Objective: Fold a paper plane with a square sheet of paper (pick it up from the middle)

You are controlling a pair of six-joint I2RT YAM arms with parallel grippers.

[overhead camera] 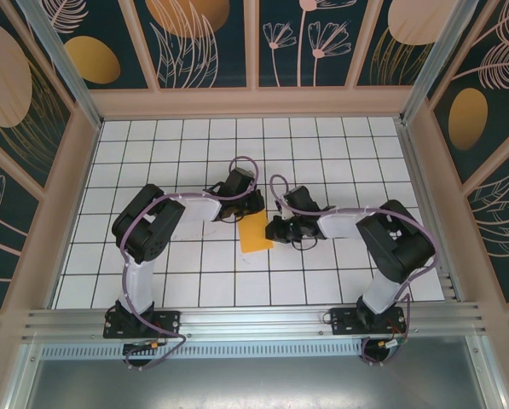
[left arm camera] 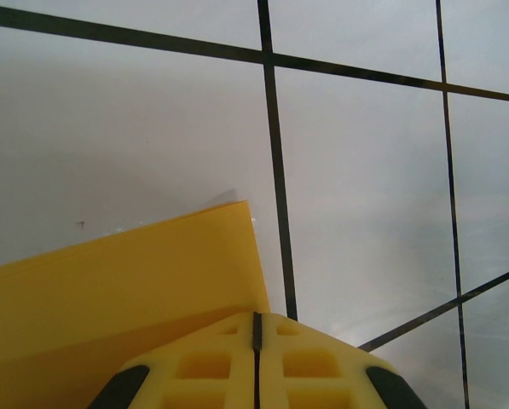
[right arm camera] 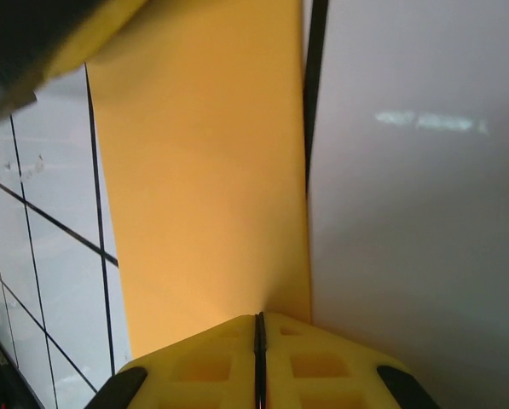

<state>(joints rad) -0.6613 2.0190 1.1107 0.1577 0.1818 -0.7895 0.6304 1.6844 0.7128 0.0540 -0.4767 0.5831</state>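
Near the middle of the white grid table [overhead camera: 152, 281], we find the orange paper [overhead camera: 256, 233] lying flat, with the left gripper [left arm camera: 256, 322] at its far end and the right gripper [right arm camera: 258, 322] at its right edge, both with jaws pressed together and tips meeting the paper.
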